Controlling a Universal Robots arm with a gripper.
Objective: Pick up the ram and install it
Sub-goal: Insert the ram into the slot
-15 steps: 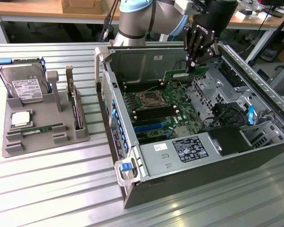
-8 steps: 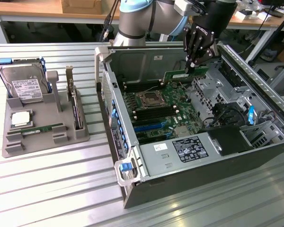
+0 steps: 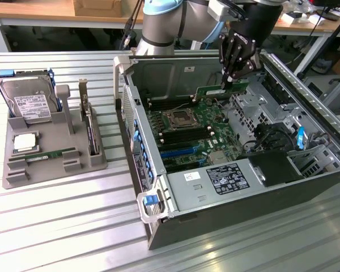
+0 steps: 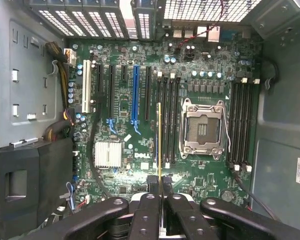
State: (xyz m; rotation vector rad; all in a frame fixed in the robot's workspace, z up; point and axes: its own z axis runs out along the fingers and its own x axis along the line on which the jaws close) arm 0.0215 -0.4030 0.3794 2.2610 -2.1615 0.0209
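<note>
Your gripper (image 3: pixel 227 83) was clamped shut on the ram (image 3: pixel 212 90), a thin, narrow green stick. It hung under the fingertips, above the motherboard (image 3: pixel 184 133) inside the open case (image 3: pixel 306 190).

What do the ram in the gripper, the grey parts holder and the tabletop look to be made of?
The ram: matte green circuit board, probably fibreglass laminate, with a yellowish edge. The grey parts holder: uniform matte grey, likely plastic. The tabletop: ribbed, shiny silver metal, probably aluminium.
</note>
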